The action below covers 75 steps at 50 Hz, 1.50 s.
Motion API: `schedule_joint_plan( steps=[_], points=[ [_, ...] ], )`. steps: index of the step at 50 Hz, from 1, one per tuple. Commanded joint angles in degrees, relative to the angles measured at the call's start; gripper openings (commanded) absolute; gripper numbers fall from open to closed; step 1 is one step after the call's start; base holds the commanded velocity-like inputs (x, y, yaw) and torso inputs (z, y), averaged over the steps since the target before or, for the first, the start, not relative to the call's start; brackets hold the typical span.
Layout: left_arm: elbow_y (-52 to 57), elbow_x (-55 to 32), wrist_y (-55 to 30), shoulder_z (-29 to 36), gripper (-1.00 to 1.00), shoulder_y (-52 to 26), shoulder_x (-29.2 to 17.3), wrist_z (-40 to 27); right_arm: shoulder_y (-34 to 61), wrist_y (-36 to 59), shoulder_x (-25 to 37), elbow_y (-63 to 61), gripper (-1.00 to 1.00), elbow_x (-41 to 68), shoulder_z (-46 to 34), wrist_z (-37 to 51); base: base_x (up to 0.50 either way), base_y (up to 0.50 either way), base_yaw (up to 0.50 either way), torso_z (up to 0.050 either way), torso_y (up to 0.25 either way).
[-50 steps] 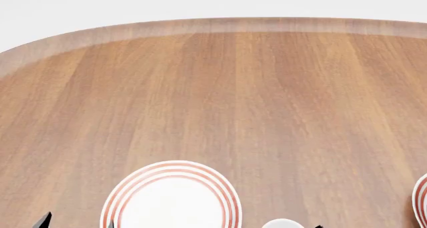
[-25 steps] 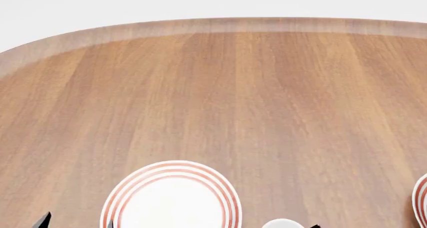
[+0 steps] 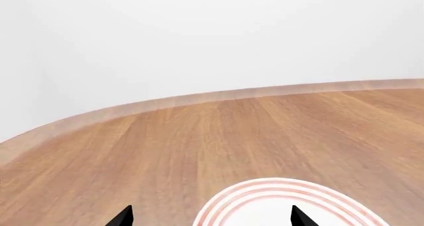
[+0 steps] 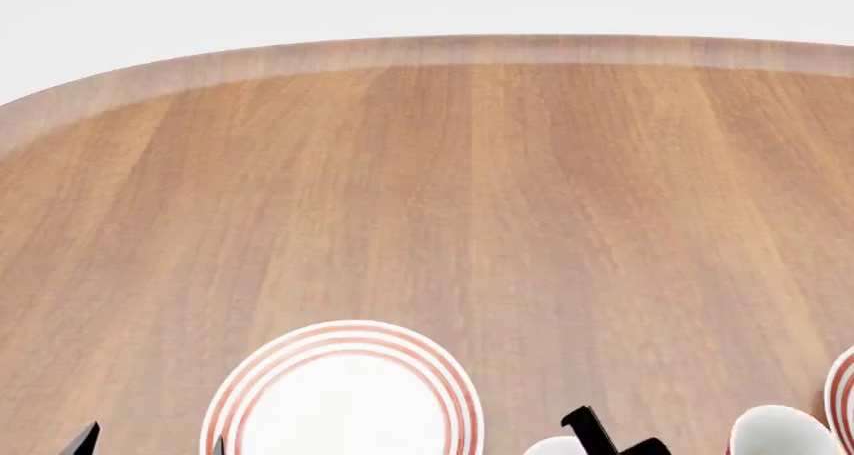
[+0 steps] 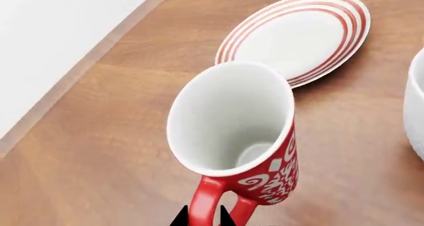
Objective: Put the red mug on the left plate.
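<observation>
Since a second ago, a dark right gripper (image 4: 607, 437) part and a white rim have risen into the head view's bottom edge, right of the left plate (image 4: 342, 395), itself cut off below.

Left wrist view: the left gripper (image 3: 210, 217) shows two separated tips, spread open above the desk (image 3: 198, 136).

Right wrist view: closed on the handle, the right gripper holds the red mug (image 5: 239, 136); a plate (image 5: 298, 35) lies beyond.

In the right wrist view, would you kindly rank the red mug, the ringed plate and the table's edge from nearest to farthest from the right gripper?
1. Red mug: its handle sits between the right gripper's fingertips.
2. Ringed plate: on the table beyond the mug's rim.
3. Table's edge: farthest, off to the side against the white background.
</observation>
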Motion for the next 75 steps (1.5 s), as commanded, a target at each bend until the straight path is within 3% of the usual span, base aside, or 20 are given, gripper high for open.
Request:
schedule_joint_plan(
  steps=[1,13,30,40,56,75],
  points=[
    [-0.09,-0.16,0.08,0.11,1.00,-0.13,-0.17,-0.24,-1.48,1.18,1.30,-8.58,-1.00,-0.33,-3.40,-0.87,0.00,0.00,0.00,0.000,0.000],
    [0.34,-0.35,0.15,0.26,1.00,0.04,-0.47,-0.47,-0.48,3.45,3.53,-13.83,-1.00,-4.62,-10.76,-5.29,0.00,0.00,0.00,0.000,0.000],
    [0.47,-0.28,0.17,0.49,1.00,0.08,-0.69,-1.08,1.15,2.31,5.10,-11.04,-1.00,-7.75,-18.77,-17.32,0.00,0.00,0.00,0.000,0.000],
    [0.81,-0.38,0.14,0.56,1.00,0.20,-0.88,-1.39,2.13,0.56,4.75,-6.59,-1.00,-9.02,-21.52,-23.06,0.00,0.00,0.00,0.000,0.001],
    [0.31,-0.98,0.55,0.48,1.00,-0.10,-1.12,-1.44,4.83,-2.46,4.32,2.84,-1.00,-3.78,-24.90,-40.05,0.00,0.00,0.00,0.000,0.000],
    [0.56,-1.13,0.49,0.75,1.00,-0.05,-1.33,-1.91,7.74,-3.37,2.25,14.81,-1.00,-3.08,-26.78,-48.49,0.00,0.00,0.00,0.000,0.001]
  ],
)
